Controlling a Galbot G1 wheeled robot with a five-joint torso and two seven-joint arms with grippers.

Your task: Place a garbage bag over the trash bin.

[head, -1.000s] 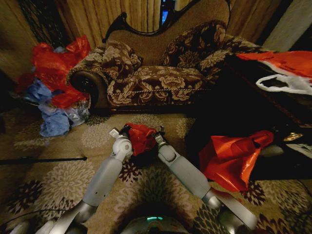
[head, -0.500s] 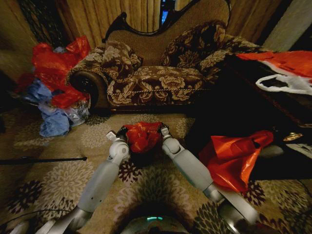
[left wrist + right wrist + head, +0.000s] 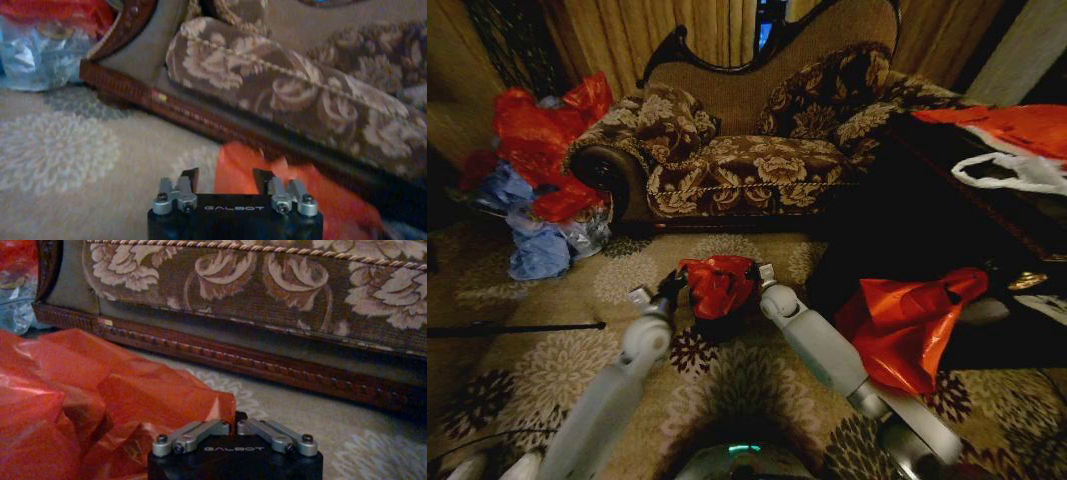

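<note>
Both grippers differ: left gripper (image 3: 670,287) has drawn back off the bag (image 3: 719,283), fingers parted; right gripper (image 3: 755,272) has just pinched its edge. Bag drapes the bin (image 3: 719,325) before the sofa (image 3: 747,150).

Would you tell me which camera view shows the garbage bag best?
The head view: the garbage bag appears whole, draped on the trash bin. The right wrist view gives a close crinkled part; the left wrist view, one edge.

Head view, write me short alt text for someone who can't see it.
A red garbage bag sits draped on a small black trash bin on a floral carpet, with the left pincer and right pincer at its two sides. Behind stands a patterned sofa; a larger red bag lies to the right.
</note>
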